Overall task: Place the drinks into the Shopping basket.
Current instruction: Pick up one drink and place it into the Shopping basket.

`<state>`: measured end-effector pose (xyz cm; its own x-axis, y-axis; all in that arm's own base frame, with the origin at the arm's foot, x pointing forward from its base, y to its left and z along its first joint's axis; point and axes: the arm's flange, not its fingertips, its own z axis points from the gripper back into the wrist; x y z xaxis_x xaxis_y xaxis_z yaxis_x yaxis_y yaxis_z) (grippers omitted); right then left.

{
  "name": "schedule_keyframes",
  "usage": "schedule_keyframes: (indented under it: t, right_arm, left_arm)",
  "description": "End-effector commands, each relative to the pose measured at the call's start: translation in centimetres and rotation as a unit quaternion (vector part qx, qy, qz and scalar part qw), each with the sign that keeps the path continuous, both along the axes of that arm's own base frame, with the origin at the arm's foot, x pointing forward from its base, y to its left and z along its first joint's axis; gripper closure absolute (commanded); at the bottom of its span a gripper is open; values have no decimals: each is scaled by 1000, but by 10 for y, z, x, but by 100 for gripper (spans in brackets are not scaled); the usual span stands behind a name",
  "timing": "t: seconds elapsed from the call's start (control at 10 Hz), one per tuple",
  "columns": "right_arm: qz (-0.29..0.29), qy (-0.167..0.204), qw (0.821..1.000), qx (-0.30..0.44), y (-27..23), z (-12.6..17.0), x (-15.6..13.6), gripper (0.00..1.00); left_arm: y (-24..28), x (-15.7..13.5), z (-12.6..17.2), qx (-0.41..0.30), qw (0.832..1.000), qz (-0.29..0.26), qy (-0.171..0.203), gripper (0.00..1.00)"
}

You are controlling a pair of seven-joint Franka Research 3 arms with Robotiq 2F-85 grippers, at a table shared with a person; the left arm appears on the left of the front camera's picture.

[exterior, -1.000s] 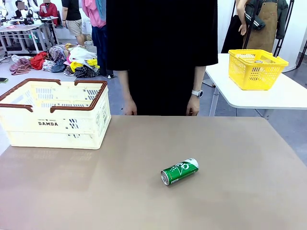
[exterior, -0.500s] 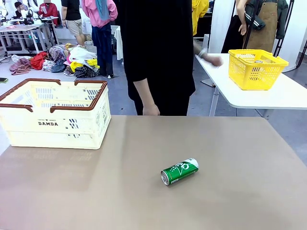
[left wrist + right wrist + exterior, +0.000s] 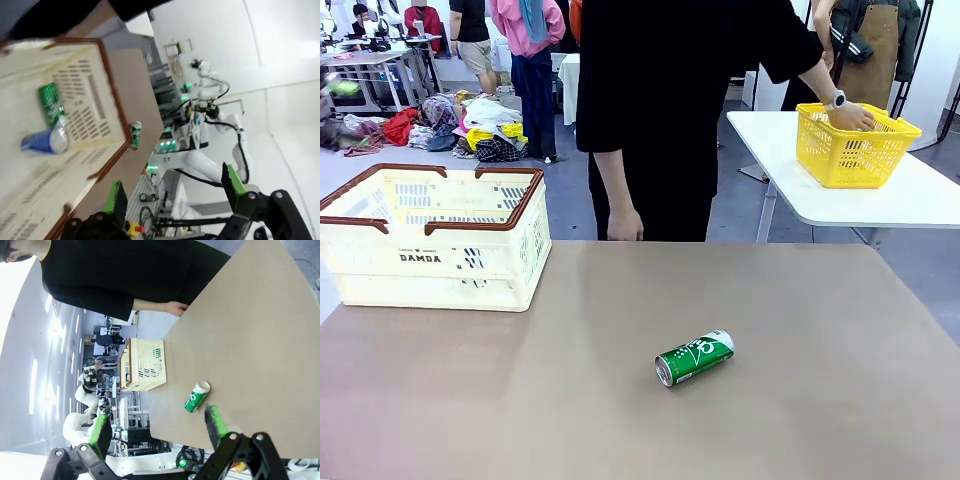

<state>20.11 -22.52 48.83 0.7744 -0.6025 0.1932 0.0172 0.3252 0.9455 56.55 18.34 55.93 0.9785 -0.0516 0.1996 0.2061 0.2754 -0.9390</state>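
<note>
Looking across a tan matte surface (image 3: 840, 330) toward a cluttered workroom, with a person in black (image 3: 660, 100) standing at 12 o'clock and reaching one hand (image 3: 850, 117) into a small bright yellow mesh basket (image 3: 840, 160) on a white side table (image 3: 920, 200).

Finding a slim green beverage can with white lettering and silver ends (image 3: 695, 357) lying on its side just right of the surface's middle. Lying at about 4 o'clock from a large cream-white slotted plastic shopping basket with brown rim and handles (image 3: 500, 250), well apart from it. Noting the green can's long axis running from 8 o'clock to 2 o'clock, with a silver end facing 8.

Keeping the right end effector (image 3: 157, 427) spread wide and empty, with the green can between 1 and 2 o'clock of it in the right wrist view, well apart.

Keeping the left end effector (image 3: 175, 195) equally spread and empty, looking into the shopping basket at a second green can (image 3: 50, 102) and a blue can with silver ends (image 3: 44, 142) lying inside.

Judging the right arm the nearer one, needing to set its fingers across that 8-to-2 axis before closing.
</note>
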Motion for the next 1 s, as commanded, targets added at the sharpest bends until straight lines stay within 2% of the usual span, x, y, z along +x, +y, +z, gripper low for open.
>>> schedule_keyframes:
  t: [0.0, 0.1, 0.2, 0.3, 0.4, 0.5, 0.6, 0.7, 0.9]
  right_arm:
    - [1, -20, 1000, 3, -1, 2, 3, 0]
    - [1, -20, 1000, 3, -1, 2, 3, 0]
    - [1, -20, 1000, 3, -1, 2, 3, 0]
    - [1, -20, 1000, 3, -1, 2, 3, 0]
    - [1, -20, 1000, 3, -1, 2, 3, 0]
    - [1, -20, 1000, 3, -1, 2, 3, 0]
    - [1, -20, 1000, 3, -1, 2, 3, 0]
    - [1, -20, 1000, 3, -1, 2, 3, 0]
    - [1, -20, 1000, 3, -1, 2, 3, 0]
  left_arm:
    - [37, -20, -34, -25, 999, 19, 9, 0]
    - [37, -20, -34, -25, 999, 19, 9, 0]
    - [-11, 6, 8, 5, 1000, -4, 0, 0]
    - [-36, 6, 20, 19, 996, -77, -32, 0]
    - [-88, 10, 37, 84, 988, -127, -37, 0]
    - [-158, 16, 57, 140, 970, -195, -48, 0]
    - [-223, 18, 66, 186, 946, -263, -41, 0]
    - [-284, 16, 64, 246, 917, -312, -31, 0]
    - [-384, 1, 25, 357, 862, -358, -23, 0]
